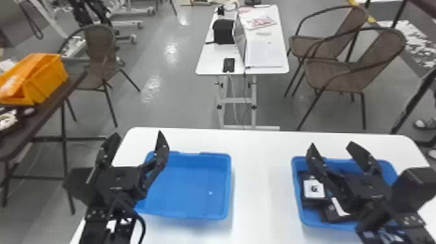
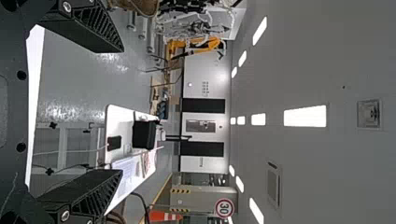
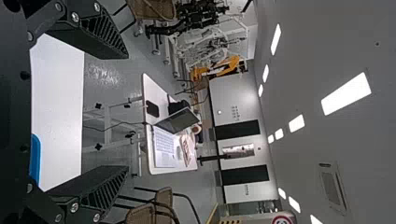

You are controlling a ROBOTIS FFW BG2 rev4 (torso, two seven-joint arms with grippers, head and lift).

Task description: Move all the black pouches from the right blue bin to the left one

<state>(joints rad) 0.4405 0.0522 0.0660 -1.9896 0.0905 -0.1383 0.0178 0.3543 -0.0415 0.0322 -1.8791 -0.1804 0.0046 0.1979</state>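
My left gripper (image 1: 135, 142) is open above the left edge of the left blue bin (image 1: 188, 212), which holds no pouch in its visible part. Over the right blue bin (image 1: 295, 185) my right gripper (image 1: 331, 147) stands open, its arm covering part of the bin. Inside that bin, at its left side, lies a black pouch (image 1: 308, 201) with a white label. Another black pouch (image 1: 331, 215) with a white strip lies nearer the front. The left wrist view has the left gripper (image 2: 122, 112) with its fingers wide apart, and the right wrist view has the right gripper (image 3: 127, 112) likewise, nothing between them.
Both bins stand on a white table (image 1: 259, 181), with bare tabletop between them. A dark side table (image 1: 29, 129) with an orange bin (image 1: 45, 79) is at the left. Beyond the work table are a small white table (image 1: 207, 61) and brown chairs (image 1: 340, 76).
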